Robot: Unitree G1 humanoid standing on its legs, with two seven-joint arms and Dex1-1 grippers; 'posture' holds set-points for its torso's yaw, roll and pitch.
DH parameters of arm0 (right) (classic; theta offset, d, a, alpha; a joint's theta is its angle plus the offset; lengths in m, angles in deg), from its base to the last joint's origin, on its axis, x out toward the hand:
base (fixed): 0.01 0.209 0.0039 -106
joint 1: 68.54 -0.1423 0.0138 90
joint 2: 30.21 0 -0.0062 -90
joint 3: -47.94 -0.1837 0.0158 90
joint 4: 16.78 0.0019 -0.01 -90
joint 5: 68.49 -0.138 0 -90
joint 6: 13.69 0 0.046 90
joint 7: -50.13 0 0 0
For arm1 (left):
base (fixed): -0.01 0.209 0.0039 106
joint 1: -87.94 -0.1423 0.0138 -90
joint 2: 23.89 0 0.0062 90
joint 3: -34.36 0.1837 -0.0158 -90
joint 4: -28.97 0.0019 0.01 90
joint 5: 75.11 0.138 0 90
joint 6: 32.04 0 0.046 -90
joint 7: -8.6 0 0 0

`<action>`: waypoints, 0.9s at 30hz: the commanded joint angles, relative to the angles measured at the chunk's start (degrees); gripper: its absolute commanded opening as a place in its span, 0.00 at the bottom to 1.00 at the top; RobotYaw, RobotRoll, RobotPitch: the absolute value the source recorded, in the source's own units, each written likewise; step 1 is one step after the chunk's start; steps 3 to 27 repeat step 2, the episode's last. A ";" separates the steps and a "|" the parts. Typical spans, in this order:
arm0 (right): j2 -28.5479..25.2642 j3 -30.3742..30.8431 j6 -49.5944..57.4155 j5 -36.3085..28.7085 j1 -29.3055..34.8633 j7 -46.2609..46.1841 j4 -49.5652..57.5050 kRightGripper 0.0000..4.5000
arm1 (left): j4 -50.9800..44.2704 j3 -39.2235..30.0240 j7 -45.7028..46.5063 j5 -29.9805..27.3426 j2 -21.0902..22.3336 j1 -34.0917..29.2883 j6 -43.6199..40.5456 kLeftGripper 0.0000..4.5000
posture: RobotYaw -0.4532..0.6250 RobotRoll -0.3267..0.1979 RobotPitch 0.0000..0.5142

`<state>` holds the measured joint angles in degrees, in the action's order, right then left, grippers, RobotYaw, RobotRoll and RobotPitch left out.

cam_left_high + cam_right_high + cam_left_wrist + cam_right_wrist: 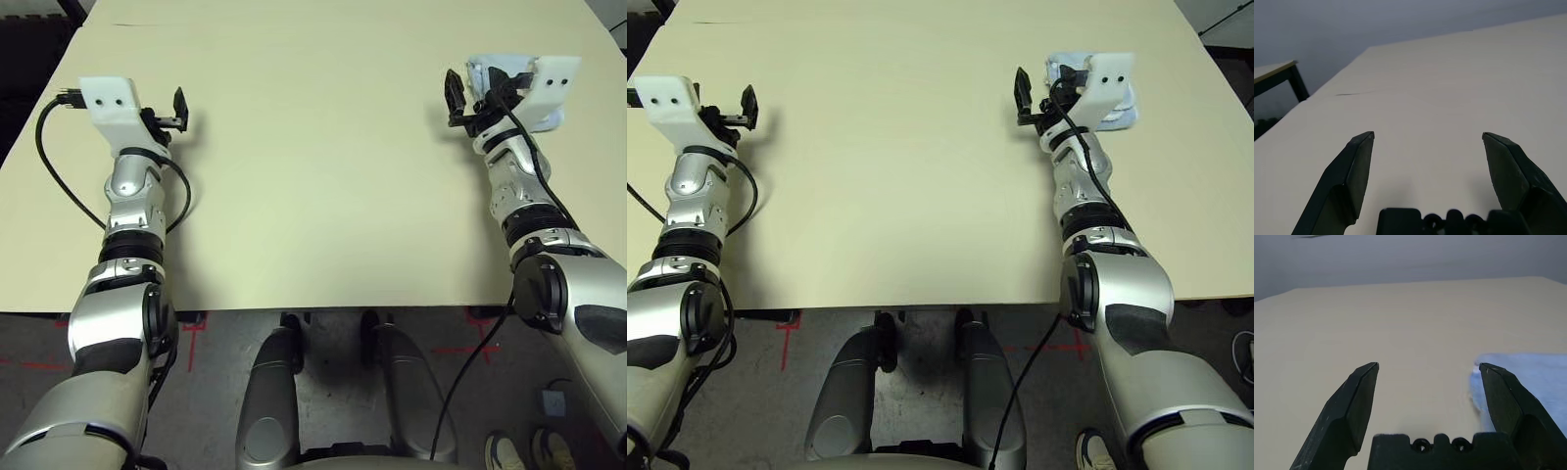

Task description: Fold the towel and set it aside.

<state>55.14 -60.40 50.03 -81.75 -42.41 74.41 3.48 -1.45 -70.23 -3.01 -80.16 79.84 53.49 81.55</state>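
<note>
The towel (482, 70) is a light-blue cloth lying at the far right of the cream table (313, 176), mostly hidden behind my right wrist mount. My right gripper (472, 94) hovers at the towel's left edge, open, with nothing between its fingers. In the right wrist view the towel (1535, 379) lies just beyond one fingertip, and bare table shows in the gap of the gripper (1429, 367). My left gripper (174, 110) is over the far left of the table, away from the towel. It is open and holds nothing, as the left wrist view (1427, 137) also shows.
The table's front edge (294, 309) runs just before my body, and its left edge (29, 137) slants past my left arm. A dark-legged side table (1276, 73) stands beyond the left corner. A pair of shoes (529, 450) rests on the floor at lower right.
</note>
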 commanded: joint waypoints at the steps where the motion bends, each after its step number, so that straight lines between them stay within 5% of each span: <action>1: -1.09 -0.52 -0.42 0.20 1.72 0.62 -0.81 1.00 | 1.73 0.32 -0.47 0.27 0.45 0.35 -0.95 1.00 | 0.33 0.62 0.57; 27: -1.28 -0.59 -0.47 0.24 1.79 0.68 -0.81 1.00 | 1.79 0.30 -0.50 0.27 0.64 0.45 -1.12 1.00 | 0.34 0.62 0.56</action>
